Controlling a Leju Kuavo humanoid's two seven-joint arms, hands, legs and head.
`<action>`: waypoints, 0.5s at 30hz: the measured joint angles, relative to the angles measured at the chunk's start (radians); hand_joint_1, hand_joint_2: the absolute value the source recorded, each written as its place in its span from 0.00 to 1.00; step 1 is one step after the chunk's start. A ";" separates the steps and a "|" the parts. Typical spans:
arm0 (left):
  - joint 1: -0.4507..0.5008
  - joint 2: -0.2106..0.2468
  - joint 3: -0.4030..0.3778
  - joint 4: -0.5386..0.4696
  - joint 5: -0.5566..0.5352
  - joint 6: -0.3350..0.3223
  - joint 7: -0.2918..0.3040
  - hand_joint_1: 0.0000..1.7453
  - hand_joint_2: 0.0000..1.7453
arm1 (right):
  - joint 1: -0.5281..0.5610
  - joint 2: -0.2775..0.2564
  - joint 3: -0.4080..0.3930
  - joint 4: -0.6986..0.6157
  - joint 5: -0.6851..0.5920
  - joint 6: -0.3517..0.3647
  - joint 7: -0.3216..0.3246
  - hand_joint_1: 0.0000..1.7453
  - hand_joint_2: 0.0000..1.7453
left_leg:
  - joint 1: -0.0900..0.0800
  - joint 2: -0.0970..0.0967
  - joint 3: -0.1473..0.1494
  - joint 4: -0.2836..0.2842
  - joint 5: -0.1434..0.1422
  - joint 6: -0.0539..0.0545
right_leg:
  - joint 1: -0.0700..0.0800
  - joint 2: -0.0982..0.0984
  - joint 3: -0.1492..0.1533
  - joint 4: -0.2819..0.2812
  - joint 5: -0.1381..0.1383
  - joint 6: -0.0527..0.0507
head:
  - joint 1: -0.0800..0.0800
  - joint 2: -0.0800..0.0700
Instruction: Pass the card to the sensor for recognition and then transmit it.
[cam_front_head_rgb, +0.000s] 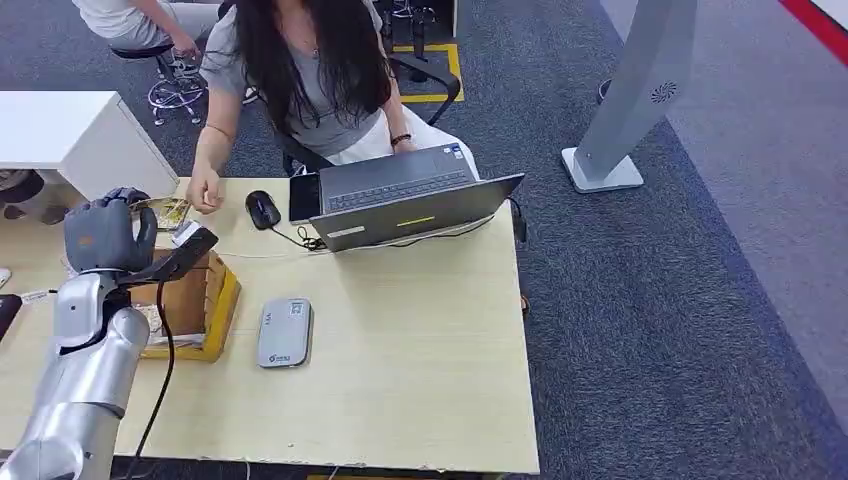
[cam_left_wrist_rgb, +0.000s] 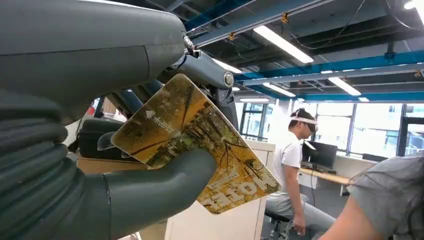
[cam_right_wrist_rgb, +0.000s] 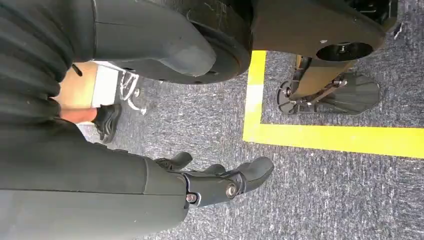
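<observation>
Holding the card (cam_left_wrist_rgb: 190, 142) in the left hand (cam_front_head_rgb: 103, 233), pinched between the thick thumb and the darker fingers, as seen in the left wrist view; printed face turned toward the wrist camera, roughly half its length projecting clear of the grip. Raised above the far left of the table (cam_front_head_rgb: 420, 370), over the open wooden box (cam_front_head_rgb: 190, 305), per the head view. Right hand (cam_right_wrist_rgb: 220, 182) hanging low over the carpet, fingers open, nothing in them.

Grey sensor (cam_front_head_rgb: 285, 332) lying flat on the table just beside the box, apart from the card and lower; recognition step judged not yet done.

Risks noted:
- Pinch near the middle; possible pivot or slip of the card on the descent, ending in the box or on the table
- Card held tilted; poor read likely if not presented flat and close over the sensor
- Black cable (cam_front_head_rgb: 165, 350) trailing beside the forearm; snag possible on the sweep across
- Person's hand (cam_front_head_rgb: 203, 190) resting on the table near the raised hand; contact possible at handover if the reach runs wide
</observation>
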 joint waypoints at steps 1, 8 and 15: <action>0.001 -0.002 0.000 -0.003 0.000 0.000 0.000 1.00 1.00 | 0.000 0.000 0.000 0.000 0.000 0.000 0.000 0.00 1.00 | 0.000 0.000 0.000 0.000 0.000 0.000 | 0.000 0.000 0.000 0.000 0.000 0.000 | 0.000 0.000; 0.009 -0.006 0.000 -0.019 0.000 0.000 0.000 1.00 1.00 | 0.000 0.000 0.000 0.000 0.000 0.000 0.000 0.00 1.00 | 0.000 0.000 0.000 0.000 0.000 0.000 | 0.000 0.000 0.000 0.000 0.000 0.000 | 0.000 0.000; 0.012 -0.006 0.000 -0.024 0.001 -0.001 0.000 1.00 1.00 | 0.000 0.000 0.000 0.000 0.000 0.000 0.000 0.00 1.00 | 0.000 0.000 0.000 0.000 0.000 0.000 | 0.000 0.000 0.000 0.000 0.000 0.000 | 0.000 0.000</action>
